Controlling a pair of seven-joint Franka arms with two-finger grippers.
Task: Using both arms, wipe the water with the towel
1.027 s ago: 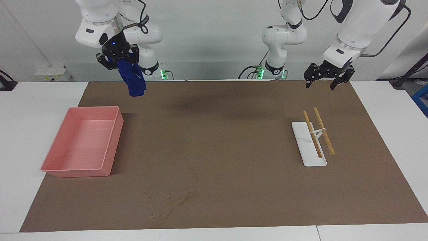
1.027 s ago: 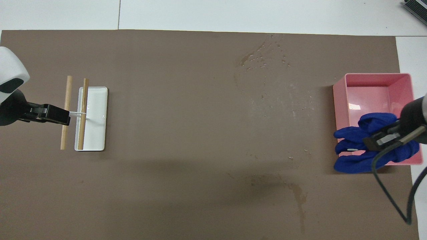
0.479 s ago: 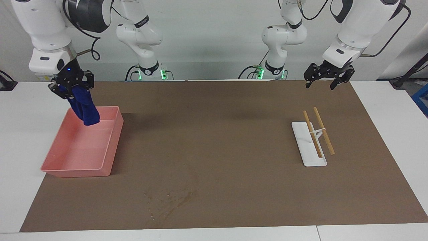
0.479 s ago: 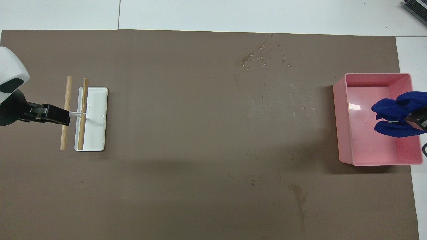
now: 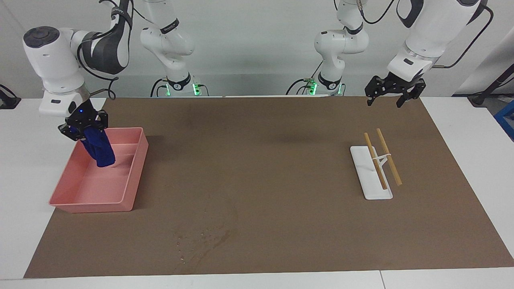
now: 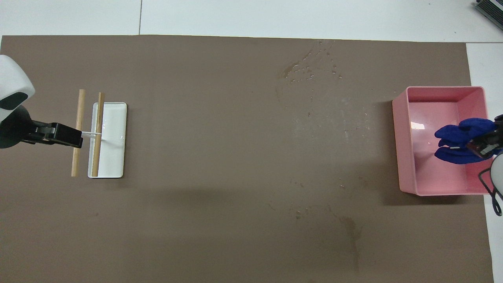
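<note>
The navy-blue towel (image 5: pixel 99 149) (image 6: pixel 458 141) hangs in a long bunch from my right gripper (image 5: pixel 83 130) (image 6: pixel 485 143), which is shut on its top. The towel's lower end dangles inside the pink tray (image 5: pixel 134 172) (image 6: pixel 401 149), over the half nearer the robots. I cannot tell whether it touches the tray floor. Water (image 5: pixel 204 237) (image 6: pixel 310 67) lies in droplets and streaks on the brown mat near the edge farthest from the robots. My left gripper (image 5: pixel 384 103) (image 6: pixel 74 137) hangs open and holds nothing, above the mat at the left arm's end.
A white rack (image 5: pixel 371 180) (image 6: pixel 114 137) carrying two wooden rods stands under and beside the left gripper. A darker damp stain (image 6: pixel 349 232) marks the mat nearer the robots. The brown mat (image 5: pixel 281 160) covers most of the white table.
The right arm swung the towel from over the mat beside the tray out over the pink tray, then lowered it into the tray. The left arm has not moved.
</note>
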